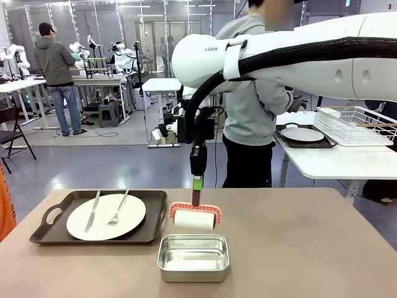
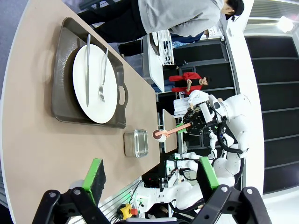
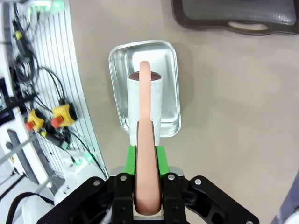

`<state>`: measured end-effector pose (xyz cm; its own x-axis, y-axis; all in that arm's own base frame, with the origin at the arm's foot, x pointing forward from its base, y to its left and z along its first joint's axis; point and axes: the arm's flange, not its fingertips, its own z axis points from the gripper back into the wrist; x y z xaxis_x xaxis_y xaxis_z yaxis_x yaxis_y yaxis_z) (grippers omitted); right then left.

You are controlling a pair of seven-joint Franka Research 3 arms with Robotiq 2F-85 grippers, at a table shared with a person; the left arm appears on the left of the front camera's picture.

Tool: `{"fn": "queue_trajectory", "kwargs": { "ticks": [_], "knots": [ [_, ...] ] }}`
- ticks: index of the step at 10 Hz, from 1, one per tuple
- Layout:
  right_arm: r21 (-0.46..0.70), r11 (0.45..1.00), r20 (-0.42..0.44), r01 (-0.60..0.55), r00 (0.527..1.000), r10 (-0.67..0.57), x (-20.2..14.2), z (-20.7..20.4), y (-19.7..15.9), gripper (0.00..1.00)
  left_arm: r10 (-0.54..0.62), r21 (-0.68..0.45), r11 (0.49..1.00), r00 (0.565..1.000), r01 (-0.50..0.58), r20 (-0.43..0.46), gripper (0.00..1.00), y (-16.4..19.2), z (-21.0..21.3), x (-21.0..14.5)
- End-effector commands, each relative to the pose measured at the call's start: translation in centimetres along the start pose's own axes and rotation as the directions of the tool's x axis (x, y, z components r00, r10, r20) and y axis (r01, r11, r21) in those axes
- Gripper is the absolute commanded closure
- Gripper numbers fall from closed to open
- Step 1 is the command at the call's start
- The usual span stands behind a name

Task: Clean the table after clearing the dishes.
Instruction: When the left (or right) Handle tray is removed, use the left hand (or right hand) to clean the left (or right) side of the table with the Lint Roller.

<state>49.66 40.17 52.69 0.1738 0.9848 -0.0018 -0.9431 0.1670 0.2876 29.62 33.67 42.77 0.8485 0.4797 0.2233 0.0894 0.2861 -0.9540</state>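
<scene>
Roller handle clamped in my right tool (image 1: 197, 185): the jaws are pinched narrow on the salmon-pink grip of a lint roller (image 1: 195, 218). Its white roll hangs just below the fingertips, above a steel pan (image 1: 192, 275) on the tan desk (image 1: 310, 248). I judge the roller light, its handle stiff, and the roll sticky and free to spin, so the hold belongs up on the handle, where it is. My left tool (image 2: 152, 171) stands wide and empty. Well to the left of my right tool a dark tray (image 1: 155, 217) lies on the desk with a white plate (image 1: 77, 226), a knife (image 1: 92, 211) and a fork (image 1: 118, 209). The plate looks breakable and the cutlery lies loose, so I would lift by the tray's handle cut-outs and keep it level. Pan and tray both block a full sweep. Beyond my right tool a person (image 1: 254, 105) stands at the desk's far edge.
</scene>
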Motion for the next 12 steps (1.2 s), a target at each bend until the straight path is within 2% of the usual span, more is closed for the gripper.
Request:
{"fn": "queue_trajectory", "kwargs": {
  "ticks": [1, 2, 3, 4, 5, 6, 7, 8, 9, 10, 11, 12],
  "knots": [
    [0.089, 0.971, 0.2, 0.223, 0.951, -0.236, -3.1, 0.8, -1.0, 0.8, -0.01, -0.008, 1.0, 1.0, 0.01, 0.0, 0.0, -0.1, 0.3, -0.1],
    [0.143, 0.929, 0.267, 0.341, 0.891, -0.368, -5.6, 0.8, -1.4, 0.8, -0.01, -0.008, 1.0, 1.0, 0.01, 0.0, 0.0, -0.1, 0.3, -0.1],
    [0.168, 0.875, 0.333, 0.453, 0.81, -0.483, -8.1, 0.9, -2.0, 0.8, -0.01, -0.008, 1.0, 1.0, 0.01, 0.0, 0.0, -0.1, 0.3, -0.1],
    [0.237, 0.82, 0.337, 0.522, 0.747, -0.573, -10.4, 0.6, -2.6, 0.8, -0.01, -0.008, 1.0, 1.0, 0.01, 0.0, 0.0, -0.1, 0.3, -0.1],
    [0.299, 0.747, 0.349, 0.594, 0.66, -0.665, -12.8, -0.3, -3.8, 0.8, -0.01, -0.008, 1.0, 1.0, 0.01, 0.0, 0.0, -0.1, 0.3, -0.1],
    [0.329, 0.653, 0.338, 0.682, 0.56, -0.756, -16.1, -1.5, -5.1, 0.8, -0.01, -0.008, 1.0, 1.0, 0.01, 0.0, 0.0, -0.1, 0.3, -0.1],
    [0.351, 0.55, 0.348, 0.757, 0.44, -0.828, -19.0, -2.8, -6.2, 0.8, -0.01, -0.008, 1.0, 1.0, 0.01, 0.0, 0.0, -0.1, 0.3, -0.1],
    [0.395, 0.472, 0.351, 0.788, 0.346, -0.87, -21.3, -4.3, -6.9, 0.8, -0.01, -0.008, 1.0, 1.0, 0.01, 0.0, 0.0, -0.1, 0.3, -0.1],
    [0.42, 0.419, 0.351, 0.805, 0.281, -0.893, -23.0, -5.6, -7.3, 0.8, -0.01, -0.008, 1.0, 1.0, 0.01, 0.0, 0.0, -0.1, 0.3, -0.1],
    [0.44, 0.392, 0.363, 0.808, 0.24, -0.9, -24.1, -6.5, -7.7, 0.8, -0.01, -0.008, 1.0, 1.0, 0.01, 0.0, 0.0, -0.1, 0.3, -0.1],
    [0.445, 0.4, 0.398, 0.801, 0.223, -0.89, -24.4, -6.9, -8.0, 0.8, -0.01, -0.008, 1.0, 1.0, 0.01, 0.0, 0.0, -0.1, 0.3, -0.1],
    [0.402, 0.428, 0.337, 0.809, 0.304, -0.891, -24.9, -6.0, -9.1, 0.8, -0.01, -0.008, 1.0, 1.0, 0.01, 0.0, 0.0, -0.1, 0.3, -0.1]
  ]
}}
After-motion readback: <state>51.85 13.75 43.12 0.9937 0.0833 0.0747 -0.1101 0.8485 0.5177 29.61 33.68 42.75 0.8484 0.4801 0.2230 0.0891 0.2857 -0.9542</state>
